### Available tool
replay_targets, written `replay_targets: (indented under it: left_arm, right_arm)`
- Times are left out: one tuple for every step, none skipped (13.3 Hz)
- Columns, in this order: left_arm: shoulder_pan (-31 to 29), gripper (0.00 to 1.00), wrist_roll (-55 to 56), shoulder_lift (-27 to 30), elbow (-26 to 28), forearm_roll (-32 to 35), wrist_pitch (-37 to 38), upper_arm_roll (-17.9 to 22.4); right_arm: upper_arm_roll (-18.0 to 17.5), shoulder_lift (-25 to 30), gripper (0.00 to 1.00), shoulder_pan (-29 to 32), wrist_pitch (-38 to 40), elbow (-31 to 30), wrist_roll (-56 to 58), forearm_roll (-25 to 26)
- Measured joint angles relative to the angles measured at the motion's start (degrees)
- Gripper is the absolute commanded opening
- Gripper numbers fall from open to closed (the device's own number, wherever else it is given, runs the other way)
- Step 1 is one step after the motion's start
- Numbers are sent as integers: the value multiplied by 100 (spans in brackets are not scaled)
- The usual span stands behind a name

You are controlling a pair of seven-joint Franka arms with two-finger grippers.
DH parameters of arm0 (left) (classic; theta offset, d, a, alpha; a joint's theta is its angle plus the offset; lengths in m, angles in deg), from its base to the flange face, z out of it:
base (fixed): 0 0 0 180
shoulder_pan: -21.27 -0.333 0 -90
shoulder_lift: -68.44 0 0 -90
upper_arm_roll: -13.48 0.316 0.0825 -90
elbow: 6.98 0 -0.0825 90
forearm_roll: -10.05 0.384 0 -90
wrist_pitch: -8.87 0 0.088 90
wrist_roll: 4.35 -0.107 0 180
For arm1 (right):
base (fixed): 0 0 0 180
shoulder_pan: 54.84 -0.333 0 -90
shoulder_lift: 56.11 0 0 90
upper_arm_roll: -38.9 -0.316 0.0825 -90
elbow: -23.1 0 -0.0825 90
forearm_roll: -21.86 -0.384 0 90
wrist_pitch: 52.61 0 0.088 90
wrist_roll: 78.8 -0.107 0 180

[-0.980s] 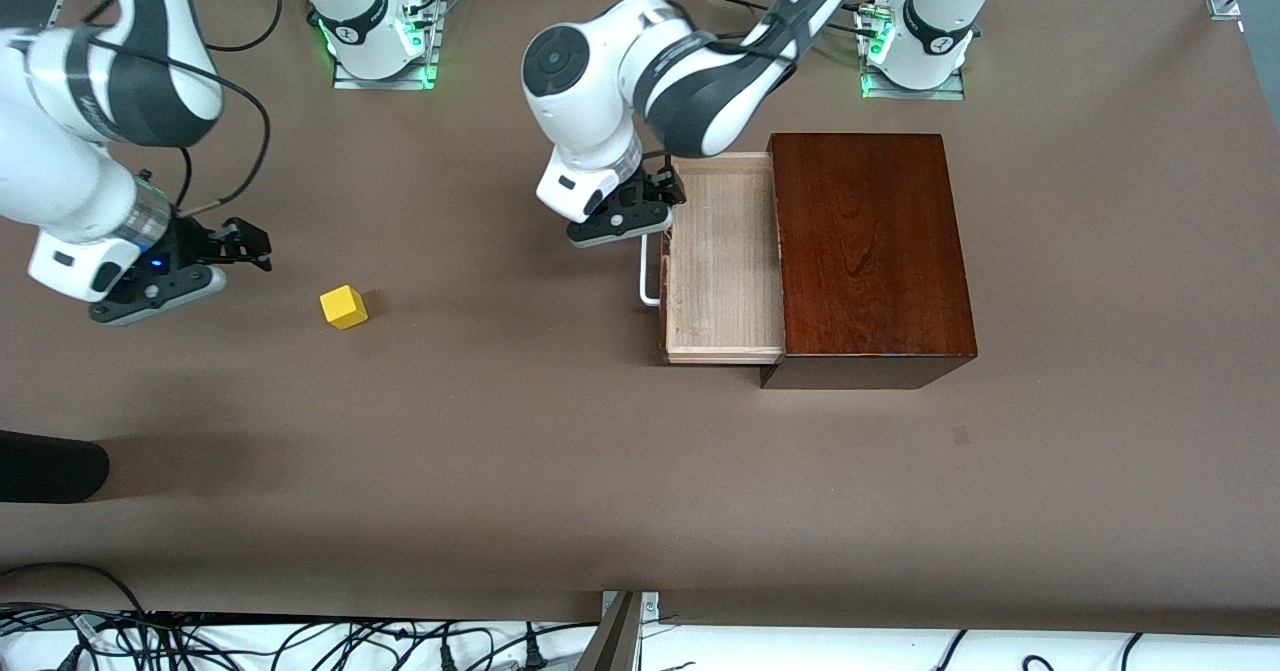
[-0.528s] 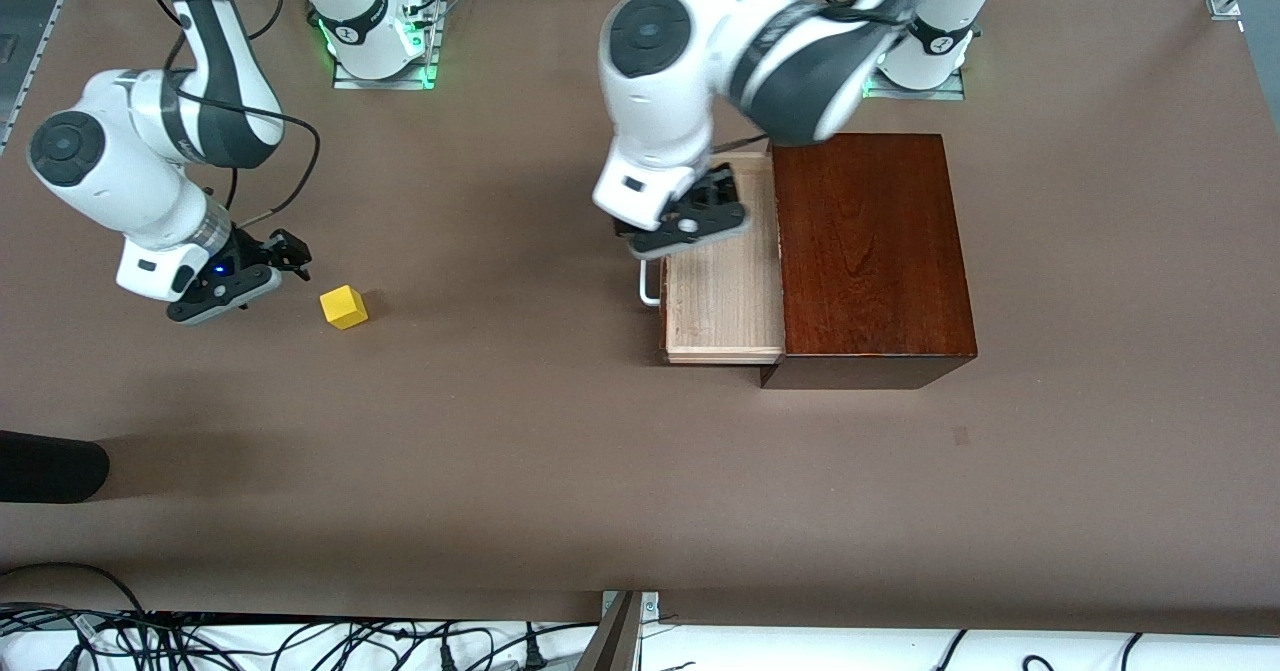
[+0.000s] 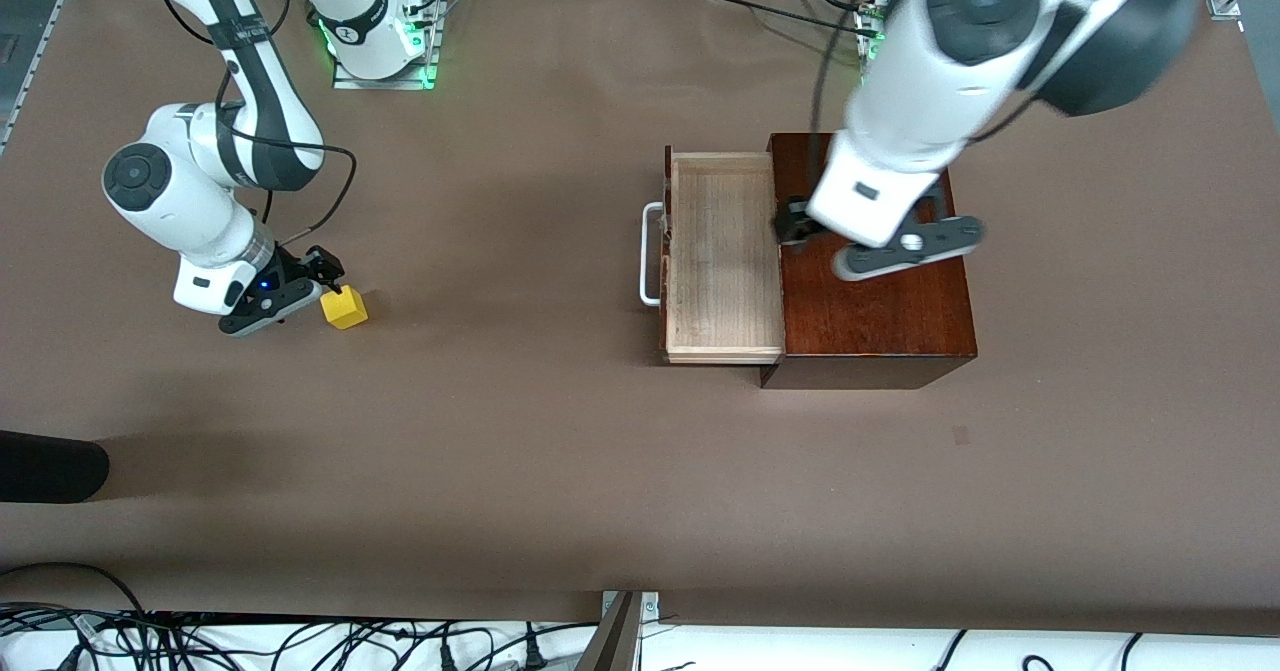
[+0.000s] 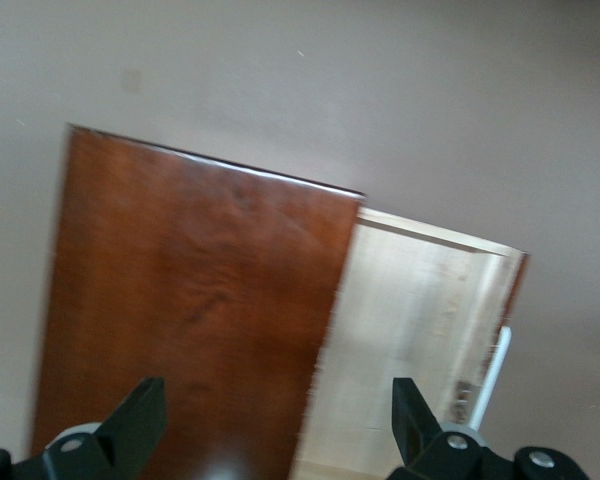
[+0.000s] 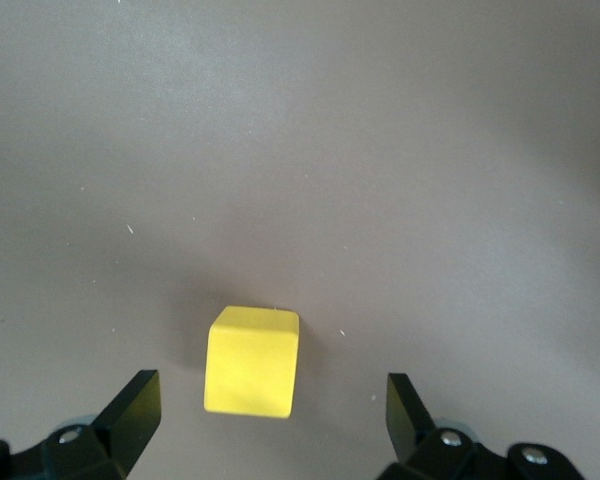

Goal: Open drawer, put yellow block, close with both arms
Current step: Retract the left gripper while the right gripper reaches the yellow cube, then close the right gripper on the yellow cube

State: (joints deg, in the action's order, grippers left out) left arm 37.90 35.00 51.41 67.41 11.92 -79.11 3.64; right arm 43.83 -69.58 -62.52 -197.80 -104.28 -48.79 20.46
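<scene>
On the brown table (image 3: 560,471) we saw the yellow block (image 3: 344,307), lying well toward the right arm's end and far apart from the box. Our right tool (image 3: 318,273) hung above the block, clear of the table. In the right wrist view the block (image 5: 251,361) sat between the two black fingers (image 5: 130,408), which were spread wide on either side of it without touching it, so the tool held nothing.

The drawer (image 3: 722,261) was pulled well out of the box (image 3: 870,251) toward the right arm's end. Its pale wooden tray was bare inside, and its white handle (image 3: 648,254) stuck out from the dark front.

Our left tool (image 3: 800,231) hung in the air over the top of the box, close to the edge where the drawer came out. In the left wrist view its fingers (image 4: 140,415) were set wide apart with nothing between them, and below them we saw the glossy box top (image 4: 190,300) and the tray of the drawer (image 4: 410,330) side by side.
</scene>
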Motion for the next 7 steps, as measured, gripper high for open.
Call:
replay_targets:
  left_arm:
    - [-219, 100, -409, 171, 136, -1, 18, 12]
    - [-439, 100, -849, 335, 269, -2, 29, 44]
    - [-627, 100, -1309, 507, 427, -3, 47, 132]
    - [-747, 100, -1710, 673, 600, -4, 51, 269]
    - [-800, 100, -2022, 819, 762, -7, 51, 428]
    - [-820, 100, -2283, 946, 904, -8, 51, 580]
    - [-839, 100, -2500, 1048, 1013, -8, 50, 693]
  right_arm:
    - [-27, -63, 100, -1, -131, -34, 0, 0]
    - [-46, -136, 100, -1, -281, -76, 1, 0]
    - [-57, -220, 100, -1, -427, -107, 8, 0]
    - [-65, -314, 100, -1, -575, -122, 23, 0]
    - [-67, -407, 100, -1, -701, -128, 39, 0]
    - [-67, -500, 100, -1, -820, -134, 59, 0]
    - [-68, -585, 100, 0, -929, -147, 72, 0]
